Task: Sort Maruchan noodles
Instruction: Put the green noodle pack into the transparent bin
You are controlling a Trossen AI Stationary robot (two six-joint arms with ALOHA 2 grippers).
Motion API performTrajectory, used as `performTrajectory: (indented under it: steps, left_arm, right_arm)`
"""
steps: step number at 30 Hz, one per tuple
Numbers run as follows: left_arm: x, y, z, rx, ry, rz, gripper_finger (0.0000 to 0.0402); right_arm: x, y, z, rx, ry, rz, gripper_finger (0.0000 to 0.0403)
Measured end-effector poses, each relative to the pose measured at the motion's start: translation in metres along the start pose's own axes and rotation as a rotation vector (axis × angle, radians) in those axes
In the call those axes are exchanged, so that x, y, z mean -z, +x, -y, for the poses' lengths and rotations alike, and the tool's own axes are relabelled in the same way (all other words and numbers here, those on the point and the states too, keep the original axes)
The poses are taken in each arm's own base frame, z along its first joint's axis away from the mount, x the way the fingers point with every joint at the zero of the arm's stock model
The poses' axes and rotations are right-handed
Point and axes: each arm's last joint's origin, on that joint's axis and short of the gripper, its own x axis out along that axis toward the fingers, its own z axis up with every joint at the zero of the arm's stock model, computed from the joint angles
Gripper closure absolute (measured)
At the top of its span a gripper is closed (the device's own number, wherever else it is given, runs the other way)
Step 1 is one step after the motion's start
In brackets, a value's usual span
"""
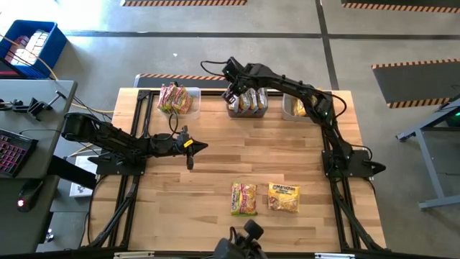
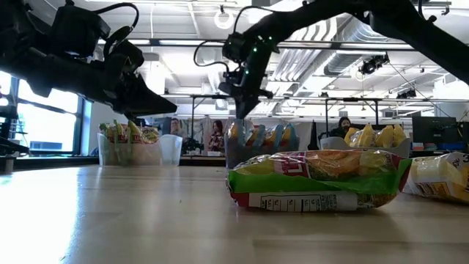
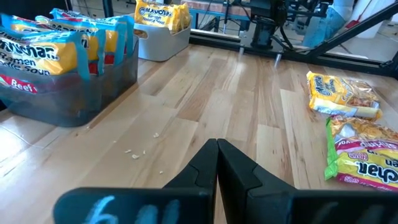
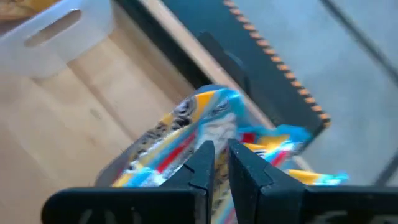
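Two Maruchan noodles [image 1: 264, 198] left loose on near table [image 1: 201, 230]. Right gripper [image 1: 232, 92] nearly closed above middle bin [image 1: 248, 111], grasp unclear. Best lifted straight. Left gripper [image 1: 190, 150] clenched, empty.

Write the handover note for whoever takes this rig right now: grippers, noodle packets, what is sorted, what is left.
Left gripper: shut, empty, hovering over the table's left-middle.
Right gripper: above the middle bin at the far edge, fingers nearly shut; whether they grip one of its blue-trimmed packets is unclear.
Sorted: packets in the far-left bin, the middle bin and the far-right bin.
Left: two loose packets on the table's near side, a green-edged packet and a yellow packet beside it.
Next, probably: lift the right arm clear of the bin, then fetch the loose pair.
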Motion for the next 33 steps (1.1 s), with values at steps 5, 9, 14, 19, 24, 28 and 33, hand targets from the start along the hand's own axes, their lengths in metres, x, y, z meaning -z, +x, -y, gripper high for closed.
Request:
performTrajectory:
  steps: [5,9,14,19,24,28,33]
  left_arm:
    - [0.0,0.0,0.001,0.019,0.0,-0.002,0.0401]
    - [0.0,0.0,0.001,0.024,0.0,-0.003,0.0401]
    - [0.001,-0.001,0.004,0.041,-0.02,-0.007,0.0401]
    - [0.001,-0.002,0.01,0.069,-0.006,-0.007,0.0401]
    - [0.001,-0.002,0.01,0.065,-0.036,-0.005,0.0401]
    - [0.001,-0.002,0.01,0.065,-0.067,-0.009,0.0401]
    - [0.004,-0.001,0.011,0.093,-0.134,-0.049,0.0401]
  right_arm:
    - [-0.005,-0.011,-0.001,0.071,-0.071,0.031,0.0382]
    - [-0.008,-0.013,-0.011,0.059,-0.102,0.078,0.04]
    - [-0.007,-0.012,-0.024,0.039,-0.121,0.204,0.0402]
    - [0.015,-0.007,-0.036,-0.028,-0.133,0.304,0.0402]
    - [0.051,-0.01,-0.043,-0.074,-0.115,0.483,0.0402]
    - [0.086,-0.025,-0.044,-0.137,-0.105,0.621,0.0402]
    - [0.128,-0.052,-0.041,-0.223,-0.115,0.724,0.0403]
